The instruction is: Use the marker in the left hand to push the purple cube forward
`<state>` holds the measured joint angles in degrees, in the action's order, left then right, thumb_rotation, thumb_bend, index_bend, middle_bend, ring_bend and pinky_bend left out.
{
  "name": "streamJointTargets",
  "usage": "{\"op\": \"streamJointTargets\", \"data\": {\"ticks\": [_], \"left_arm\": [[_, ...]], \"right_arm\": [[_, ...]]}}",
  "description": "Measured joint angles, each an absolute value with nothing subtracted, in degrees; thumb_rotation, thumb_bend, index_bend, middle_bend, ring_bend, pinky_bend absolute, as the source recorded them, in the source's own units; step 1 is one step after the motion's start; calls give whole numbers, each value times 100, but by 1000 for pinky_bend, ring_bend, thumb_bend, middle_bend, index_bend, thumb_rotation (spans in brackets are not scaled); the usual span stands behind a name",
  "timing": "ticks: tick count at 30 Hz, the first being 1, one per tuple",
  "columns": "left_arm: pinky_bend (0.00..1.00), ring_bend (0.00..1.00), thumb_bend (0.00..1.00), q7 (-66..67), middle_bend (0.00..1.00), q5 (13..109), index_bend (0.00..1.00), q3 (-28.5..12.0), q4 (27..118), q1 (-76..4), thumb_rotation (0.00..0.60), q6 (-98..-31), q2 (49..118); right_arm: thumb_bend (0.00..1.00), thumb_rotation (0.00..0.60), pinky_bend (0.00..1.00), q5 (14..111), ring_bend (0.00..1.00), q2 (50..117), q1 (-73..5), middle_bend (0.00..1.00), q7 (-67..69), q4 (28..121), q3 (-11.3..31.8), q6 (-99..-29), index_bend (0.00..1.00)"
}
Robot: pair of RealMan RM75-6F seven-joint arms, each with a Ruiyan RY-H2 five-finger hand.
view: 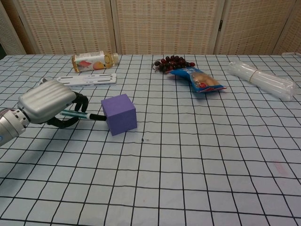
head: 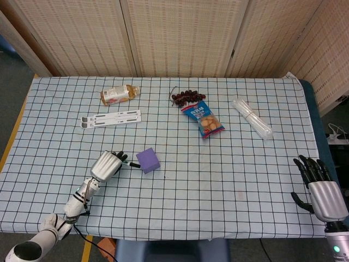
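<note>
The purple cube (head: 148,160) (view: 119,114) sits on the checked tablecloth, left of centre, turned slightly askew. My left hand (head: 107,164) (view: 48,106) is just left of it and grips a marker (view: 83,115) (head: 130,163) that points right. The marker's black tip touches the cube's left face. My right hand (head: 320,188) hovers at the table's right front edge, fingers apart, holding nothing; the chest view does not show it.
Toward the far side lie a small bottle (head: 119,94) (view: 93,61), a white folded stand (head: 111,118) (view: 78,80), a bunch of dark grapes (head: 185,97) (view: 172,63), a blue snack bag (head: 203,119) (view: 197,79) and a clear plastic roll (head: 251,117) (view: 261,80).
</note>
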<state>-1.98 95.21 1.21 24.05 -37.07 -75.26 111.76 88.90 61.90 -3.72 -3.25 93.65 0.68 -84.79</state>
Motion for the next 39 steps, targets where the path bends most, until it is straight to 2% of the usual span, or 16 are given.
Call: {"op": "streamJointTargets", "data": {"ticks": [19, 39], "left_arm": [[942, 751, 569, -623, 830, 9383, 810, -16, 1740, -4507, 600, -6879, 11759], [942, 752, 568, -923, 830, 9227, 810, -74, 1278, -5060, 600, -6517, 12140]], "right_arm": [[184, 600, 0, 8481, 0, 6169, -371, 0, -334, 9286, 255, -8375, 0], [185, 600, 0, 8251, 0, 6085, -300, 0, -263, 9274, 383, -8426, 0]]}}
